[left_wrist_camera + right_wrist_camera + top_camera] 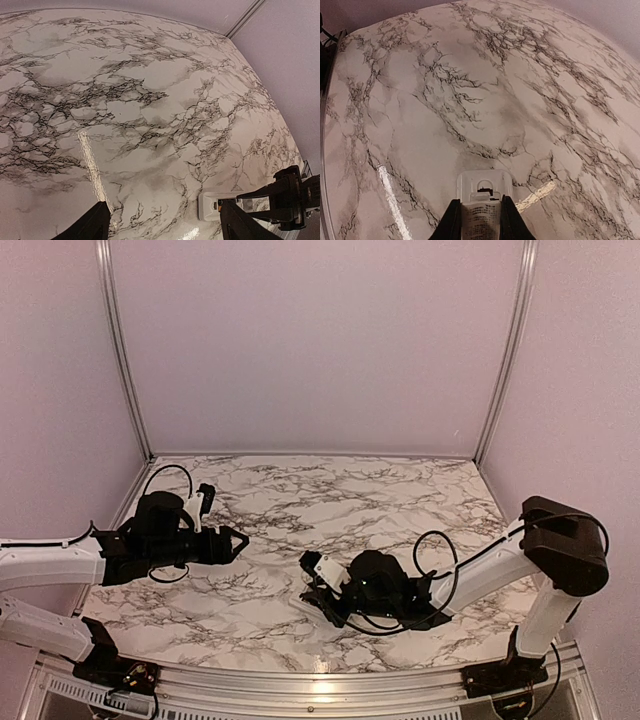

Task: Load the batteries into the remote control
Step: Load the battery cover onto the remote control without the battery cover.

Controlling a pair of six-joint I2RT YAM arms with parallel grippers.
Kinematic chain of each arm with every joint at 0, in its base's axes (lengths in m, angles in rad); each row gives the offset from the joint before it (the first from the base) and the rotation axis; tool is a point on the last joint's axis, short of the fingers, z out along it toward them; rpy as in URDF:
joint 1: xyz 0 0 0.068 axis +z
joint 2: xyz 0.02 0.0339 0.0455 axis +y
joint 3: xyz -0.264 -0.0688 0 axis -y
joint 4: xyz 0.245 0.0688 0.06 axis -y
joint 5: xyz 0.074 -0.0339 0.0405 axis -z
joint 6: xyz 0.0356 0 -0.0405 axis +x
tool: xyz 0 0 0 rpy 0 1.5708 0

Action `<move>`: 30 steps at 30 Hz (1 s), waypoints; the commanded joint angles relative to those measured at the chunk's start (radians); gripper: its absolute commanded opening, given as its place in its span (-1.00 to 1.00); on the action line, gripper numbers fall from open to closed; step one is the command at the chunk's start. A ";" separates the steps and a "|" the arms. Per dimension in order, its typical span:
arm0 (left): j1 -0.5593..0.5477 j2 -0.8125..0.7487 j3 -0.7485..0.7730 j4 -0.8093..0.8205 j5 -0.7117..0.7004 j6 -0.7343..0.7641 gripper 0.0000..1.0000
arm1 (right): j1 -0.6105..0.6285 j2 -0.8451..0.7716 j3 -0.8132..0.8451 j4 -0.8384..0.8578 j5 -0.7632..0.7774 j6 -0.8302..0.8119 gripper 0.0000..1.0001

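The right tool is clamped on the battery cover at bottom centre, holding it over the remote control on the counter. The left tool hovers mid-left, apart and empty. A battery shows in the open compartment.

Right pincer clamped on battery cover of white remote control, over marble table.

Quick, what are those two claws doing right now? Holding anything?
Left gripper: open, empty.
Right gripper: closed on the remote control's battery cover.
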 commanded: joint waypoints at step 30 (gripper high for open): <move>0.005 -0.013 0.024 -0.011 -0.013 0.017 0.61 | -0.020 0.031 -0.001 -0.036 -0.012 -0.021 -0.89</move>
